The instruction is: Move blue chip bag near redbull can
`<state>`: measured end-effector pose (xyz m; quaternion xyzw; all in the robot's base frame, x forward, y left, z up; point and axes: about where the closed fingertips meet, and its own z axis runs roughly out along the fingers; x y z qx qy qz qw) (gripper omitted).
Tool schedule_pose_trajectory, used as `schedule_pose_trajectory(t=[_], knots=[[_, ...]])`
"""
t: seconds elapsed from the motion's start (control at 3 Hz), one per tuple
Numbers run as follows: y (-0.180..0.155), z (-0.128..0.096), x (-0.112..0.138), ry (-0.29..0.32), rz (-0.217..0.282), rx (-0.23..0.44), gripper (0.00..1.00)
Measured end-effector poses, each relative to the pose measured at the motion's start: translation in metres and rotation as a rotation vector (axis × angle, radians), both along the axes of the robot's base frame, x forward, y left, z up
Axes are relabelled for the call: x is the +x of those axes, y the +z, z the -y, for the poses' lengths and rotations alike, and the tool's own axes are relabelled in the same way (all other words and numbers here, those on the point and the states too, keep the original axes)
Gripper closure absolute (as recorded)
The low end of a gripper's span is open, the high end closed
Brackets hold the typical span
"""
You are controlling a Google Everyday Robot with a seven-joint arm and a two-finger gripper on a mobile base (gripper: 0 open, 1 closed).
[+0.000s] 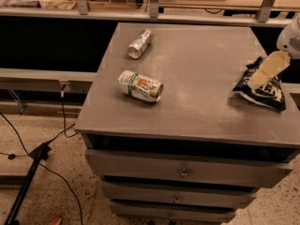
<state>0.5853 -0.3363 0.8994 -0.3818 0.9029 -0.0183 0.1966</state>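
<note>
The blue chip bag [268,91], dark navy with white lettering, lies on the right side of the grey cabinet top [201,64], near its right edge. My gripper [260,76] comes in from the upper right and hangs just over the bag's upper part, its pale tip overlapping the bag. The redbull can [140,43], slim and silver, lies on its side at the far left of the top, well away from the bag.
A fatter white can [140,85] with a green and orange label lies on its side left of centre. Drawers [185,172] sit below the top. Cables and a stand leg [28,177] lie on the floor at left. A shelf rail [150,11] runs behind.
</note>
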Motion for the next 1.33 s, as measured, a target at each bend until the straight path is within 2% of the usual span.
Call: schedule_pose_trajectory(t=[0.33,0.67,1.0,1.33], knots=[[-0.0036,-0.0001,0.0012,-0.001,-0.005,0.002,0.16],[-0.0066,-0.0015,0.0024,0.001,-0.009,0.003,0.44],[-0.0083,-0.0022,0.0030,0.003,-0.011,0.003,0.29],[-0.0104,-0.0032,0.0038,0.005,-0.014,0.004,0.05]])
